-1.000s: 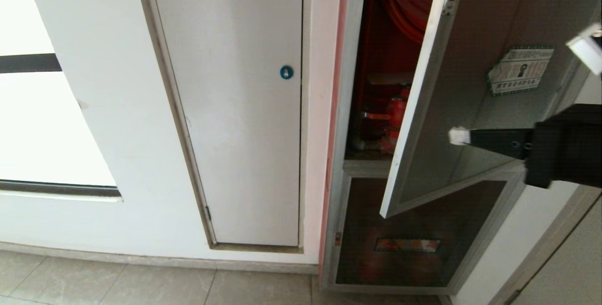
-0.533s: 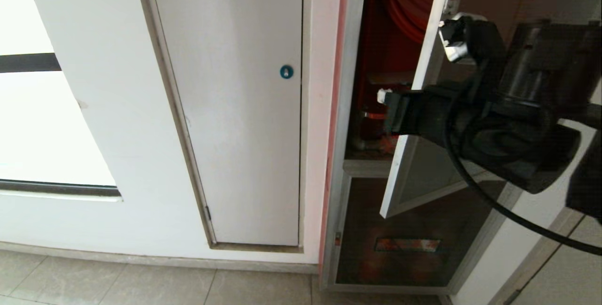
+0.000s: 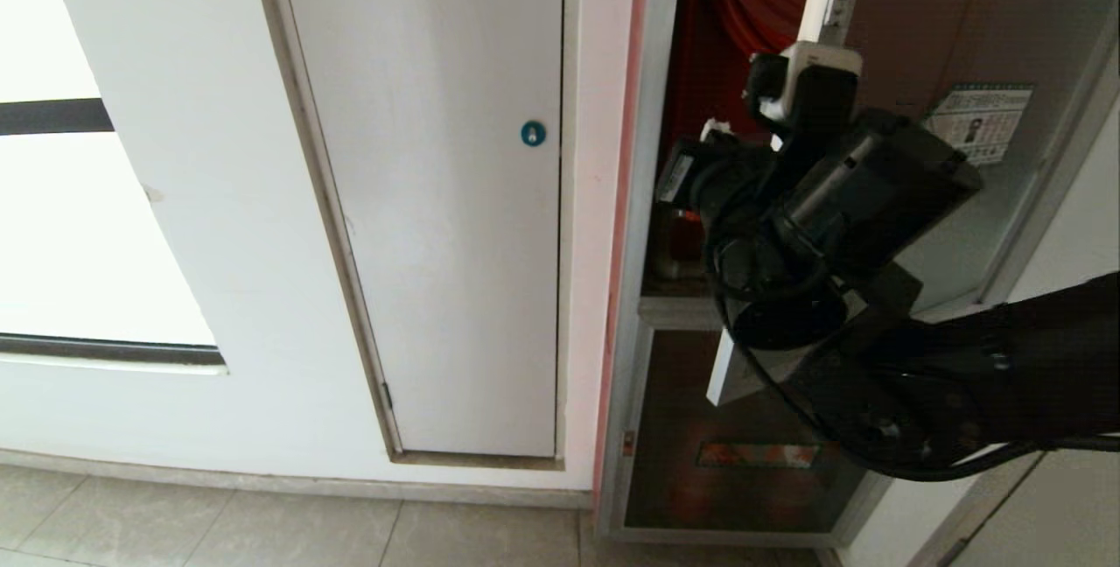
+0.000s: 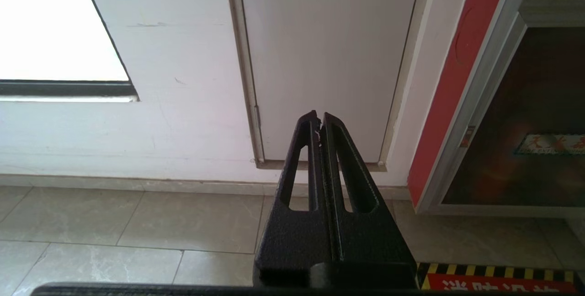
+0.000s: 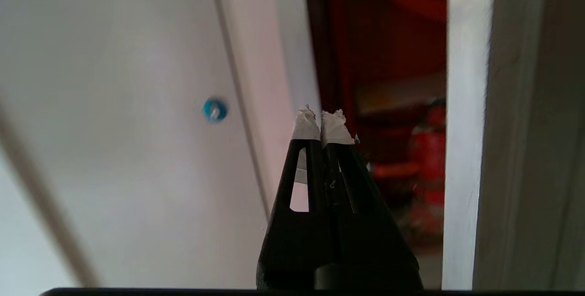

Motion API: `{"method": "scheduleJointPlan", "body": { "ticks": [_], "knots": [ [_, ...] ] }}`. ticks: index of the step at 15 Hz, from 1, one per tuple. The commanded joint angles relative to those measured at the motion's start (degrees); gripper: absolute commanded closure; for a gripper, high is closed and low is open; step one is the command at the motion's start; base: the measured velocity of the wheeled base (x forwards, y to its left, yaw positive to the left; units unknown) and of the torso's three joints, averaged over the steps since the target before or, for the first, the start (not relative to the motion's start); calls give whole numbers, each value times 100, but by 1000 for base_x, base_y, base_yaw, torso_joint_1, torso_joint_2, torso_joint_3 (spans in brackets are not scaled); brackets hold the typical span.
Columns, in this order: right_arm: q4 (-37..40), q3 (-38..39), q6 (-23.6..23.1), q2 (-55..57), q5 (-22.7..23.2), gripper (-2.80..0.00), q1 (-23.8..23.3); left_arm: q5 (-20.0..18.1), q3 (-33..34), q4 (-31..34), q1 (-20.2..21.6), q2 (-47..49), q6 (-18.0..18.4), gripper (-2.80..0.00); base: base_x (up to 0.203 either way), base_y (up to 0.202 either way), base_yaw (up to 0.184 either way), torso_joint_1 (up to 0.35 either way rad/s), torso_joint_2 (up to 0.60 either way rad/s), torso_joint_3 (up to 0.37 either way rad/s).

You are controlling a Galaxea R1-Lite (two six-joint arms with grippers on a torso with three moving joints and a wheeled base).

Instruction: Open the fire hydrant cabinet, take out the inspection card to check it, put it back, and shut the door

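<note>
door [image 3: 919, 42]: dark tinted glass, glossy, in a silver brushed-metal frame
fire hydrant cabinet [image 3: 713, 68]: red painted interior, silver metal surround
white panel [image 3: 437, 199]: smooth matt painted sheet; blue lock [image 3: 533, 134] looks like plastic
right gripper [image 5: 321, 124]: matt black textured plastic fingers, tips wrapped in frayed white tape
left gripper [image 4: 319, 120]: same matt black grainy plastic, bare tips
floor [image 4: 137, 232]: beige stone-look tiles, slight sheen
wall [image 3: 201, 199]: white matt paint, scuffed

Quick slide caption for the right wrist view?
Right hand, shut and empty, points at the gap beside the door edge into the red fire hydrant cabinet.
</note>
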Motion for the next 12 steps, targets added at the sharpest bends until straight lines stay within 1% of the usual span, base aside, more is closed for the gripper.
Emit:
{"method": "scheduleJointPlan", "body": {
  "ticks": [1,5,8,10,12],
  "knots": [
    [-505,-224,-230,479,-177,0,12,-2,0,2,0,7,0,0,0,0,0,0,0,0],
    [-502,-675,-273,529,-232,0,-93,-2,-2,2,0,7,0,0,0,0,0,0,0,0],
    [-504,-958,-273,645,-216,0,-327,-2,0,2,0,7,0,0,0,0,0,0,0,0],
    [-501,-998,-273,691,-166,0,-439,-2,0,2,0,7,0,0,0,0,0,0,0,0],
    [-510,-1216,-273,792,-157,0,-519,-2,0,2,0,7,0,0,0,0,0,0,0,0]
  ]
}}
